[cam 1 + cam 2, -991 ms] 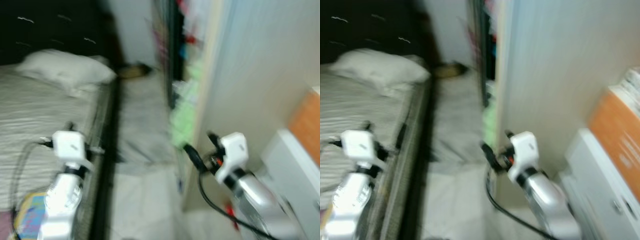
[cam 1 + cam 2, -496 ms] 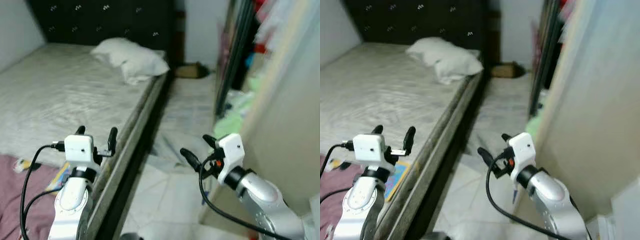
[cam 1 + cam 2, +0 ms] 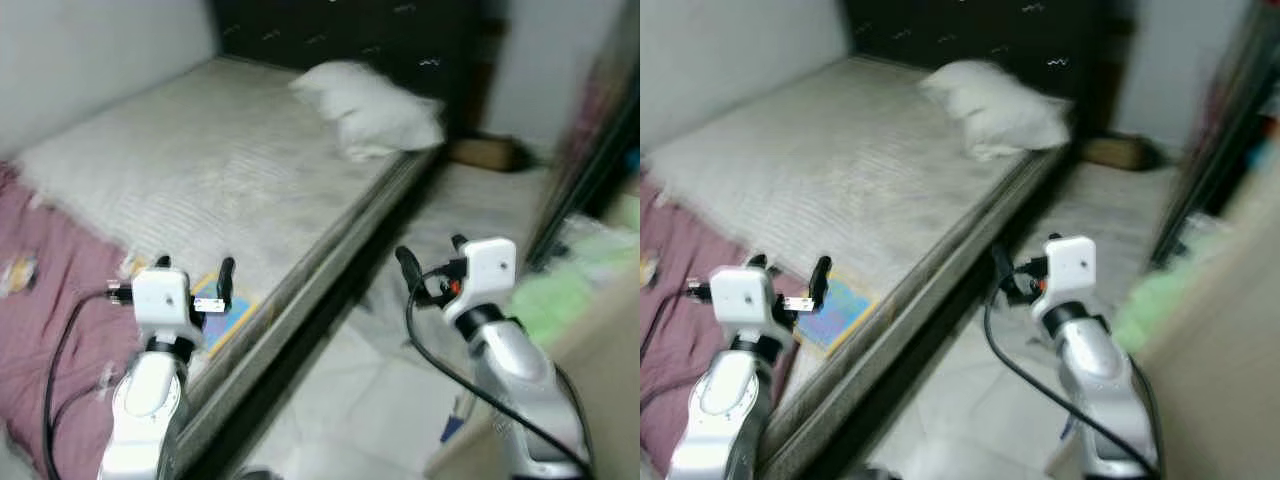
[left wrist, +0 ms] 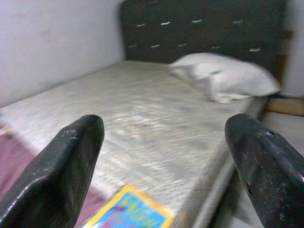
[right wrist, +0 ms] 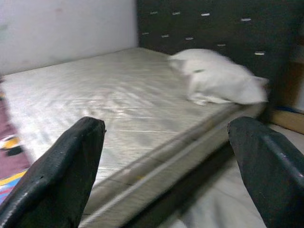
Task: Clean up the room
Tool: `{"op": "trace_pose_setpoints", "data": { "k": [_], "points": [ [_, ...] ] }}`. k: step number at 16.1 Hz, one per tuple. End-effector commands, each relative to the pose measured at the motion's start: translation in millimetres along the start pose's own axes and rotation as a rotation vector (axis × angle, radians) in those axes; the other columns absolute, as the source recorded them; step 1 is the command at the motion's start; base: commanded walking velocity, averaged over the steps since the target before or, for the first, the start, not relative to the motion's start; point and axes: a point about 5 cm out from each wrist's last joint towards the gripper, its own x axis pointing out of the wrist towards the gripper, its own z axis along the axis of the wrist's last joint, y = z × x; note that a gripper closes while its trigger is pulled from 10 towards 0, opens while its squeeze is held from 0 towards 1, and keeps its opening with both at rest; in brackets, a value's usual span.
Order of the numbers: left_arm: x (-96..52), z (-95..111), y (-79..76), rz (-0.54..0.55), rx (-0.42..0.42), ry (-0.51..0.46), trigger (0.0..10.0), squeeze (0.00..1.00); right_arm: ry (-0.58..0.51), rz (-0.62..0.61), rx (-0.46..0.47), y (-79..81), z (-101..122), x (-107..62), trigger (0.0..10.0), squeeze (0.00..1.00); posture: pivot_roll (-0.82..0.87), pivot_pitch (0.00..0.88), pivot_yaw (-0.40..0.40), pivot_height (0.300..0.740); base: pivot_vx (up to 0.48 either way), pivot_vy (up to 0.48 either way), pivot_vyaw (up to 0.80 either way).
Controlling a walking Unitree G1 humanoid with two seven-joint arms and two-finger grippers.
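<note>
A bed with a bare pale mattress [image 3: 240, 170] runs from the dark headboard [image 3: 350, 30] towards me. On it lie a white pillow [image 3: 370, 105], a maroon blanket [image 3: 50, 300] at the near end, and a colourful flat book [image 3: 225, 305] by the near edge. My left gripper [image 3: 193, 268] is open and empty, held well short of that book [image 4: 130, 213] and high above it. My right gripper [image 3: 430, 262] is open and empty too, over the floor strip beside the bed. In the right wrist view the mattress edge [image 5: 156, 166] lies between the fingers [image 5: 57, 175].
A narrow tiled floor strip [image 3: 380, 400] runs between the bed and the furniture on the right. A pale cloth [image 3: 470, 215] lies on the floor, and green clothing [image 3: 560, 290] in the wardrobe. A brown box [image 3: 480, 152] sits by the headboard. A dark wardrobe edge [image 3: 600, 130] stands at right.
The camera has swung left, so the bed takes up more of the picture and the wardrobe has slid to the right edge. Both grippers stay open and empty.
</note>
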Motion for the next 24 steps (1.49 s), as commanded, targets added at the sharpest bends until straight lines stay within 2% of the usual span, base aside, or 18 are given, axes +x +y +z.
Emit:
{"op": "trace_pose_setpoints", "data": {
  "k": [1,2,9,16,24],
  "points": [
    [0.9,2,4.2,0.015,0.015,0.002,10.0,0.0,-0.003,0.001,-0.003,3.4,-2,0.1,10.0,0.0,-0.08,0.0,0.039,0.74,0.0,0.0,0.8],
    [2.2,2,3.7,0.011,0.033,0.005,10.0,0.0,-0.011,-0.014,-0.007,2.8,-2,1.6,10.0,0.0,-0.08,0.0,0.04,0.74,0.0,0.0,0.8],
    [5.7,2,-1.1,0.004,0.012,0.005,10.0,0.0,-0.033,-0.025,-0.037,0.1,-1,6.2,10.0,0.0,-0.08,0.0,0.032,0.74,0.0,0.0,0.8],
    [9.3,4,-1.6,-0.016,0.002,0.01,10.0,0.0,-0.038,-0.016,-0.01,13.4,-4,6.1,10.0,0.0,-0.09,0.0,0.041,0.74,0.0,0.0,0.8],
    [8.7,5,-3.6,-0.06,-0.033,0.008,10.0,0.0,-0.061,-0.008,-0.009,17.2,-1,8.3,10.0,0.0,-0.09,0.0,0.058,0.74,0.0,0.0,0.8]
  ]
}}
